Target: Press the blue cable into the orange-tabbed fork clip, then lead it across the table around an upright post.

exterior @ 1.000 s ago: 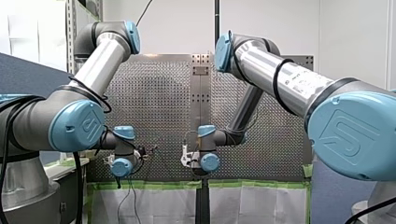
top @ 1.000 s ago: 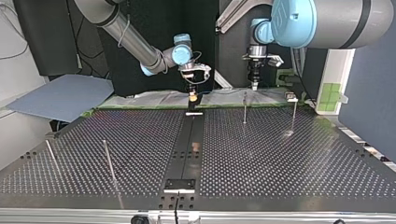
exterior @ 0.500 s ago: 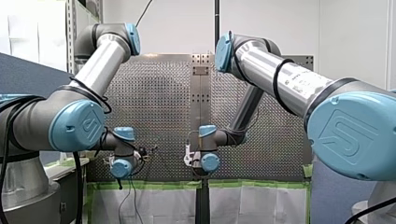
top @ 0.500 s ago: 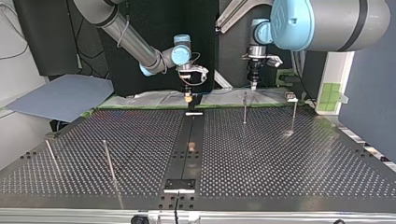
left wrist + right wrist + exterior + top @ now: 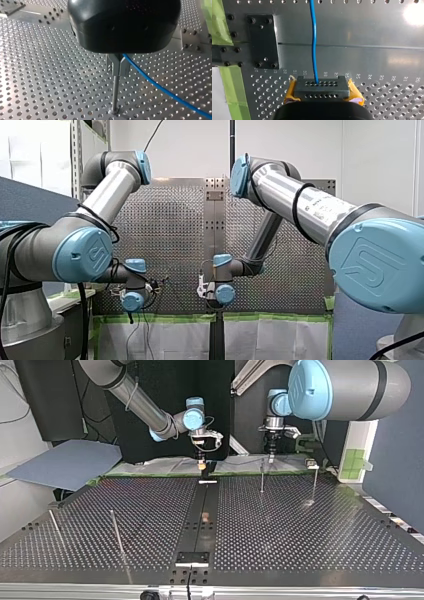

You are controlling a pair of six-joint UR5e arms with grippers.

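The perforated desk (image 5: 300,530) fills the lower frame of the top view. At its far edge, upper middle, my right claw (image 5: 202,464) is clenched on the blue cable's dark block between yellow pads (image 5: 353,90). Right of it, my left claw (image 5: 270,455) pinches the same cable, metal fingers (image 5: 123,67) closed, a thin upright post (image 5: 114,92) directly under them.
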